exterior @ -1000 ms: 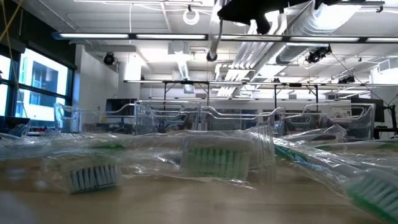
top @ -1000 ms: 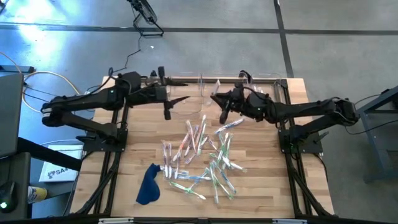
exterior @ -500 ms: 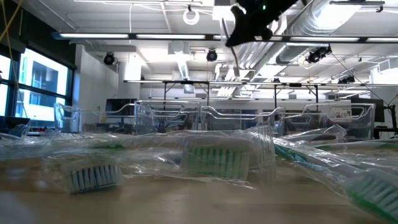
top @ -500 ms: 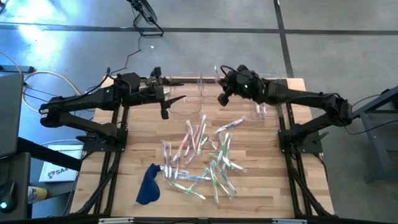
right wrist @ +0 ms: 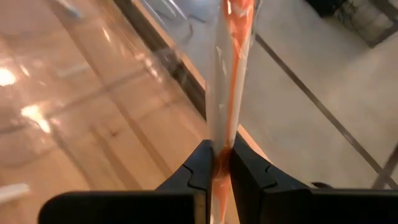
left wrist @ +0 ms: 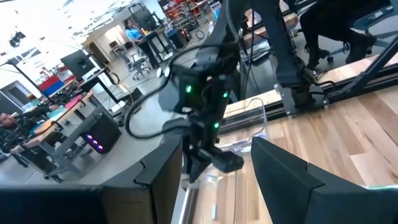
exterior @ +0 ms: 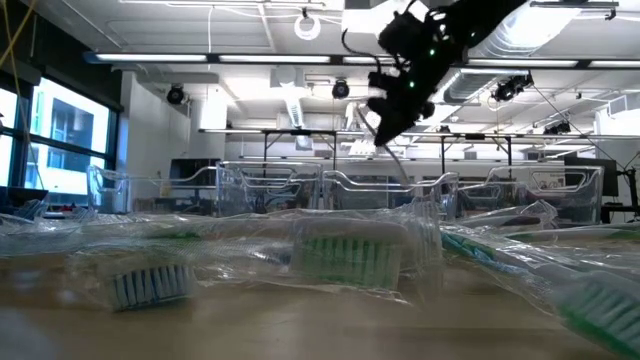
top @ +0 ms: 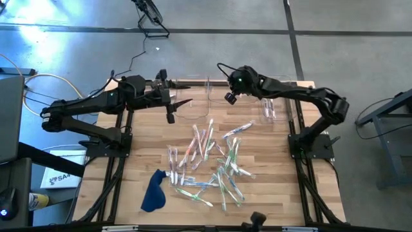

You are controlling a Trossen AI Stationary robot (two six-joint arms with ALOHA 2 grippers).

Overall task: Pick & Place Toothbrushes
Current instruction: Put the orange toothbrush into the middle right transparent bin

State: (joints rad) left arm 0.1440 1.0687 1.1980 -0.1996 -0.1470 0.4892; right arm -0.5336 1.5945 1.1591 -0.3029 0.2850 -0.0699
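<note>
My right gripper (top: 229, 98) hangs over the table's far edge, shut on one toothbrush (right wrist: 229, 74) with an orange-pink handle in a clear wrapper. In the low view this toothbrush (exterior: 396, 160) slants down from the fingers, above the clear bins (exterior: 380, 192). A loose pile of wrapped toothbrushes (top: 212, 158) lies flat on the wooden table (top: 270, 187). My left gripper (top: 185, 103) is held level at the far left, open and with nothing in it. Its fingers (left wrist: 287, 180) frame the right gripper (left wrist: 205, 146) in the left wrist view. My right gripper pinches the toothbrush's wrapped handle (right wrist: 219, 154) between its two fingers, which slant down from the table's far right. The toothbrush runs on along the fingers and out past their tips. It is lifted clear, hanging above the bin.
Clear plastic bins (top: 196, 106) (top: 273, 109) stand along the table's far edge. A dark blue cloth (top: 153, 191) lies near the front left. Bare wood shows at the table's left and right of the pile.
My right gripper has swung toward the table's far edge and come down, tipping from near level to slanting downward, with the toothbrush still between its fingers. The toothbrush now hangs lower, close above the bins.
</note>
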